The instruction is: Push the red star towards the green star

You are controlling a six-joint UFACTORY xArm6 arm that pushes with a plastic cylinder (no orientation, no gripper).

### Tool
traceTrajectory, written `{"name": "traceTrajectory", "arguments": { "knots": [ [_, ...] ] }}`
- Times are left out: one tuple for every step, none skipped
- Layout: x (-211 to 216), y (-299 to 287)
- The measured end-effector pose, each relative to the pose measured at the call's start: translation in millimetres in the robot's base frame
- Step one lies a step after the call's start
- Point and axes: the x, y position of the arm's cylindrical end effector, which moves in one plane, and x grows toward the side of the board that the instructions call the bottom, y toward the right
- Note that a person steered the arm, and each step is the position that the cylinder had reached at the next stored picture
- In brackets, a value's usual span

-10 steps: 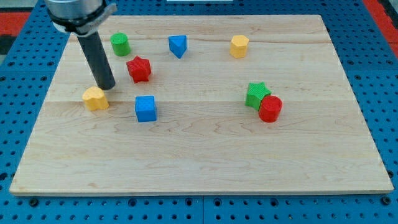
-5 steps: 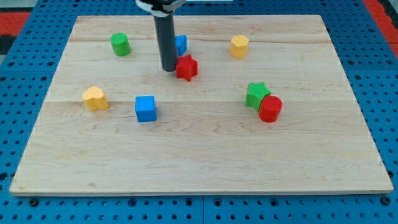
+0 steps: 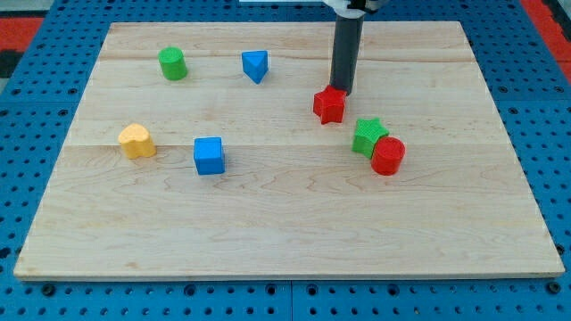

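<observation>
The red star (image 3: 329, 105) lies right of the board's middle, a short way up and left of the green star (image 3: 368, 135). The two stars are apart by a small gap. My tip (image 3: 343, 93) is at the red star's upper right edge, touching or almost touching it. The dark rod rises from there to the view's top and hides the yellow hexagonal block behind it. A red cylinder (image 3: 388, 155) sits against the green star's lower right side.
A green cylinder (image 3: 173, 63) and a blue triangular block (image 3: 255, 65) lie at the upper left. A yellow heart-shaped block (image 3: 136, 141) and a blue cube (image 3: 209, 155) lie at the left middle. The wooden board (image 3: 285, 241) rests on a blue pegboard.
The red star has slid right across the board, from near the green cylinder to beside the green star. My tip moved right with it, from its left side to its upper right.
</observation>
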Motion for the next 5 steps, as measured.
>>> {"name": "traceTrajectory", "arguments": {
  "knots": [
    [-20,-9],
    [-24,-33],
    [-4,-53],
    [14,-44],
    [29,-22]
  ]
}}
